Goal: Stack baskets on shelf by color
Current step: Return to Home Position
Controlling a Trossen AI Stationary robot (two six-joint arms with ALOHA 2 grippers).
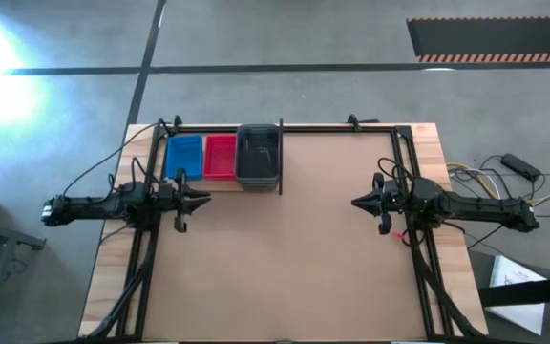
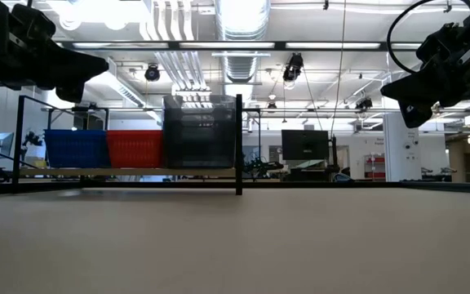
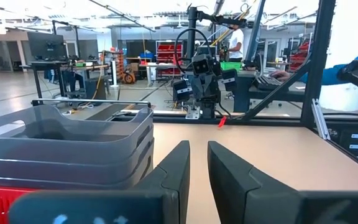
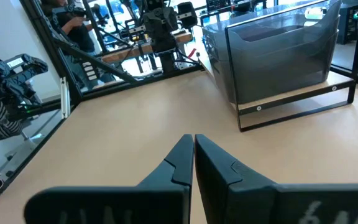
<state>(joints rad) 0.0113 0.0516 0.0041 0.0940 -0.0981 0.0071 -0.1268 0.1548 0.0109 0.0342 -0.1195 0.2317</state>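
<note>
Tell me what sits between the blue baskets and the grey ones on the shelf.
The red baskets, flanked closely by the blue baskets and grey baskets. The high and low views both show it.

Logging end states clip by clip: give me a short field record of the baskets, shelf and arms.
shelf: three stacks side by side
order, left to right in high view: blue baskets, red baskets, dark grey baskets
tallest stack: dark grey
left gripper: near the shelf, raised, holding nothing
right gripper: far side of table from shelf, raised, fingers shut, empty
baskets off shelf: none seen
</note>
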